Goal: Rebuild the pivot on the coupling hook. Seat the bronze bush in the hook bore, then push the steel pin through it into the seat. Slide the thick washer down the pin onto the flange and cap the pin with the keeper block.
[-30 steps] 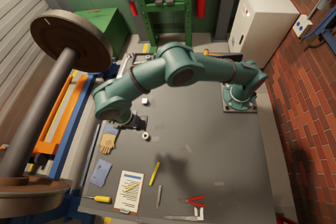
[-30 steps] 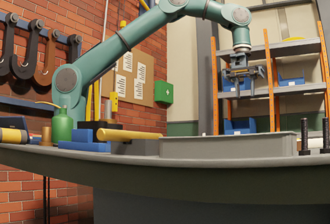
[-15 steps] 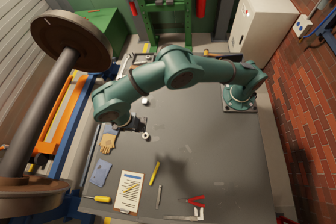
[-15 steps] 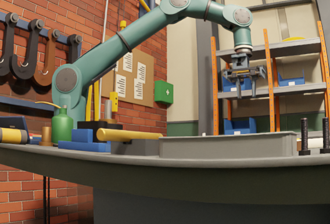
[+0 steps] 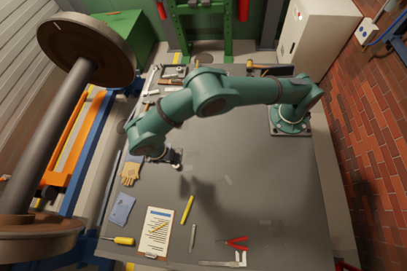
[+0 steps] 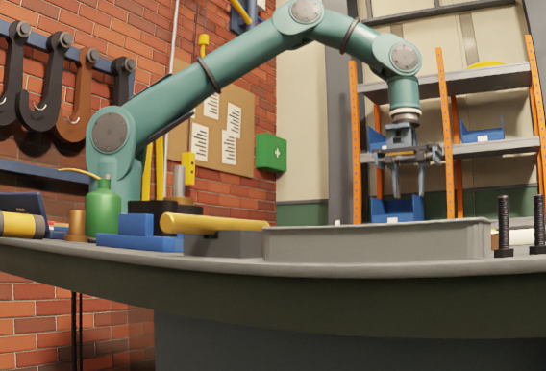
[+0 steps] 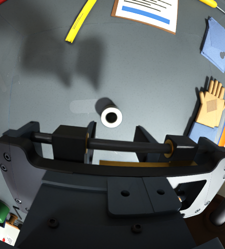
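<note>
The thick washer (image 7: 111, 117) is a pale ring with a dark hole. It stands on the grey table and is mostly hidden behind my gripper in the side camera (image 5: 177, 165). At the far end of the table a steel pin (image 6: 179, 180) stands upright in a dark block (image 6: 163, 209). A bronze bush (image 6: 76, 225) stands left of it. My gripper (image 7: 114, 130) hangs above the washer, near the table's left edge (image 5: 171, 159), well over the table top (image 6: 407, 183). It is open and empty.
The table's left edge lies close by, with a tan glove (image 5: 129, 172) and a blue cloth (image 5: 122, 208) along it. A yellow marker (image 5: 187, 209), a clipboard (image 5: 156, 231) and red pliers (image 5: 233, 242) lie toward the near edge. The arm's base (image 5: 290, 122) stands on the right.
</note>
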Tool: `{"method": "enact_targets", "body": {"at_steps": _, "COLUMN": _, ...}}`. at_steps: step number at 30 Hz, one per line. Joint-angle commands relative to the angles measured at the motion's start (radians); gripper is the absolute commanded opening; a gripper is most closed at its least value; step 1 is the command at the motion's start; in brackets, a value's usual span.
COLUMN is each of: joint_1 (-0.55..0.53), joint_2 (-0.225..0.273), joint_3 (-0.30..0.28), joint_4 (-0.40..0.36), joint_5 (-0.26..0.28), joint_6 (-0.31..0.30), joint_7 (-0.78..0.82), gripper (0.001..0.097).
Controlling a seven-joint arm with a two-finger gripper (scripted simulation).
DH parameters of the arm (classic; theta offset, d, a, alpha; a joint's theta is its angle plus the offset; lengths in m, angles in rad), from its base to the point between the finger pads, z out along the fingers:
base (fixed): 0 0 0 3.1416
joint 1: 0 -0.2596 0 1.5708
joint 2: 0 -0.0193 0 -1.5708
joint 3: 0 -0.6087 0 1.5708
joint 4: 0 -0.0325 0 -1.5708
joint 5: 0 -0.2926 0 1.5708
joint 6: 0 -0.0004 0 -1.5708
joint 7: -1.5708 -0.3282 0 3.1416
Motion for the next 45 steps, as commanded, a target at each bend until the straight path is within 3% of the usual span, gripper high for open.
{"method": "enact_targets", "body": {"at_steps": 1, "joint_1": 0.000, "joint_2": 0.007, "joint_3": -0.001, "joint_4": 0.007, "joint_5": 0.000, "joint_6": -0.015, "joint_7": 0.000, "gripper": 0.0593}}
{"method": "enact_targets", "body": {"at_steps": 12, "joint_1": 0.002, "joint_2": 0.070, "joint_3": -0.007, "joint_4": 0.064, "joint_5": 0.001, "joint_6": -0.137, "joint_7": 0.000, "gripper": 0.0593}}
{"method": "enact_targets", "body": {"at_steps": 45, "joint_1": 0.003, "joint_2": 0.109, "joint_3": -0.010, "joint_4": 0.085, "joint_5": 0.001, "joint_6": -0.197, "joint_7": 0.001, "gripper": 0.0593}}
